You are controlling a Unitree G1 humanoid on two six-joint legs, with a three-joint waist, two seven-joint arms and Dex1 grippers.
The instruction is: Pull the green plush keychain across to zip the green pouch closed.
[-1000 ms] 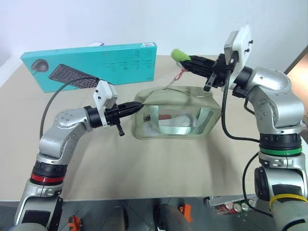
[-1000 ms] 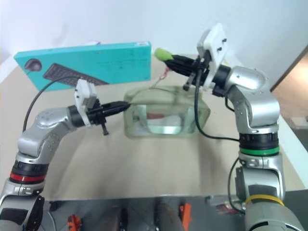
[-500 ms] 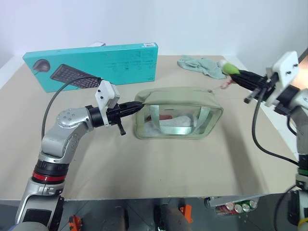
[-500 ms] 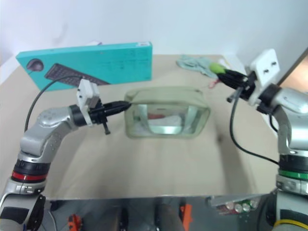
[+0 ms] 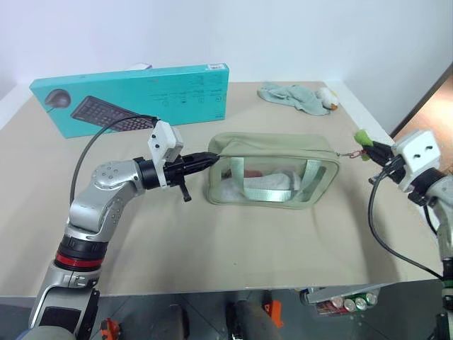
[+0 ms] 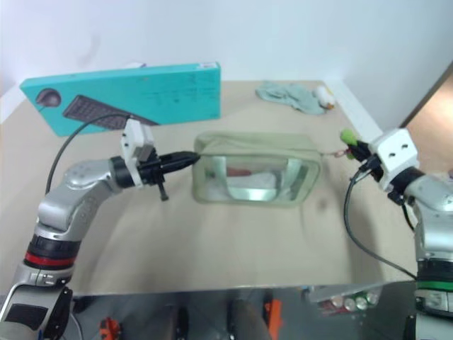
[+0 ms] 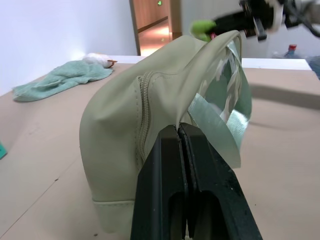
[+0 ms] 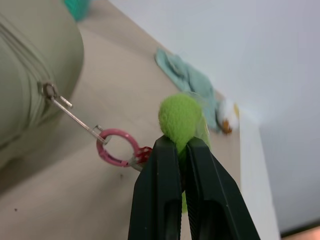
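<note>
A: Item one, the green pouch (image 5: 272,173): how is it catalogued?

B: It is listed as lying mid-worktop (image 5: 212,241), pinched at its near end by the clenched left end effector (image 7: 181,131). The zipper (image 7: 143,120) is seen run shut along the top.

A: Item two, the green plush keychain (image 8: 181,118)?

B: It is recorded past the pouch's far end, near the worktop's right edge, clamped in the right end effector (image 8: 182,146). The pink ring (image 8: 118,147) and metal pull (image 8: 75,115) are drawn out in a straight line to the slider.

A: Step in hand?

B: The pull is judged at its finish. Next, release of the keychain is likely called for, with no further tugging, lest the pouch be dragged.
</note>
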